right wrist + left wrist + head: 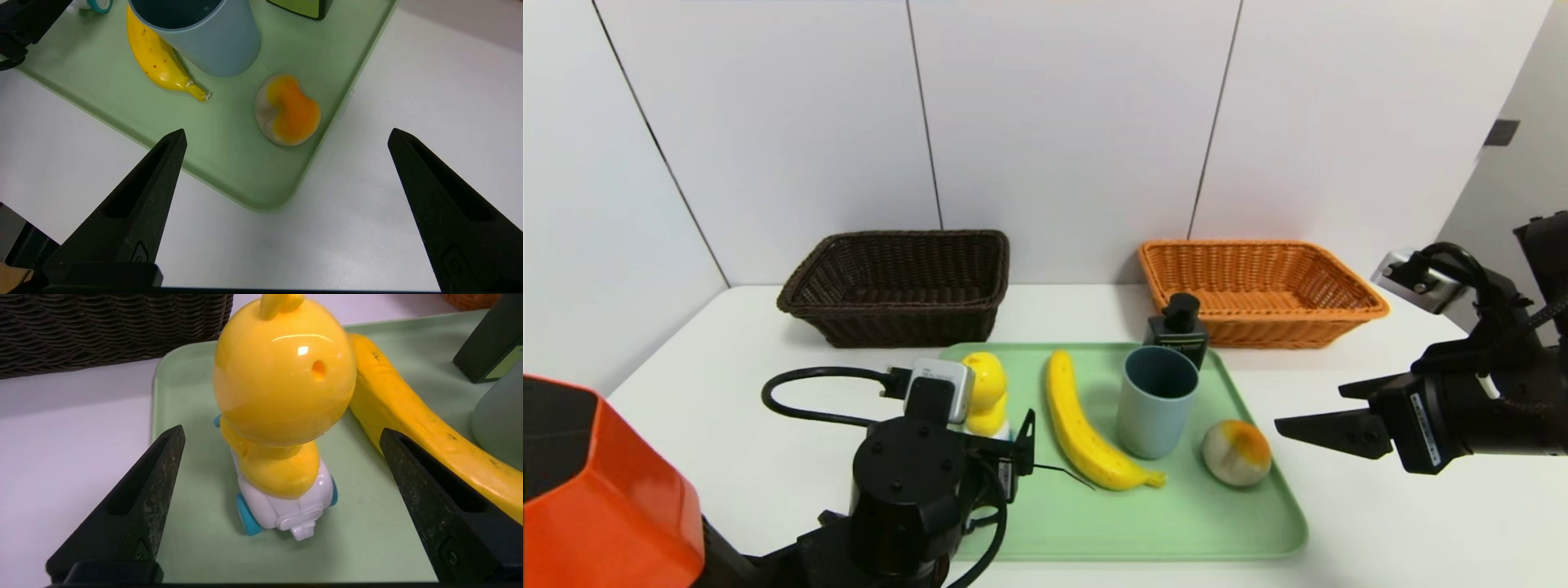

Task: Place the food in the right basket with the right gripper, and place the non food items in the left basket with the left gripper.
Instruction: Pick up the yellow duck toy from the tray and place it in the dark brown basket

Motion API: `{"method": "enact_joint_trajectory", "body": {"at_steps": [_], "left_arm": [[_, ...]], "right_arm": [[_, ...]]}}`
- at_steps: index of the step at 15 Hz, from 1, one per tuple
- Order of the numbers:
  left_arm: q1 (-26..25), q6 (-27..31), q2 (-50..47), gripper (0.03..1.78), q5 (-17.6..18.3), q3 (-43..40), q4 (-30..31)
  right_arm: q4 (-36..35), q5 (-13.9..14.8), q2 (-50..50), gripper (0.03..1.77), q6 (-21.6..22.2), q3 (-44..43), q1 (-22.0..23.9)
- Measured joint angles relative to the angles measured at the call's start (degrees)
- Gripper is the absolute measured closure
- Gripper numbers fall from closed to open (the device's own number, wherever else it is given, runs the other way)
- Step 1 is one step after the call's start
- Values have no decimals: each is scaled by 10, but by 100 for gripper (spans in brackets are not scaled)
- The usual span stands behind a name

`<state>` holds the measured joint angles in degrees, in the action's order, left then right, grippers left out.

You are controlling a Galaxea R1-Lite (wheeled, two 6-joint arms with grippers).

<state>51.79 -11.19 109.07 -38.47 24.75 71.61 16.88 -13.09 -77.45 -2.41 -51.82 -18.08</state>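
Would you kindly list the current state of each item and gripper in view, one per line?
left gripper: open, either side of the duck toy, not touching.
right gripper: open, above the tray's edge.
duck toy: upright on the tray.
banana: lying flat.
cup: upright, empty.
round fruit: resting on the tray.
pump bottle: upright.
dark basket: empty.
orange basket: empty.
tray: flat on the table.

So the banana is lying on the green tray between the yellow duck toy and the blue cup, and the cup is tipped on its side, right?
Not quite. The cup stands upright, mouth up, as the head view shows. The banana does lie on the green tray between the duck toy and the cup.
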Motion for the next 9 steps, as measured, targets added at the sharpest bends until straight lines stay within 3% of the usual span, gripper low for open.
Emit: {"method": "enact_joint_trajectory", "body": {"at_steps": [9], "left_arm": [[5, 7, 39, 12, -5, 2, 24]], "right_arm": [[0, -2, -5, 10, -1, 1, 0]]}}
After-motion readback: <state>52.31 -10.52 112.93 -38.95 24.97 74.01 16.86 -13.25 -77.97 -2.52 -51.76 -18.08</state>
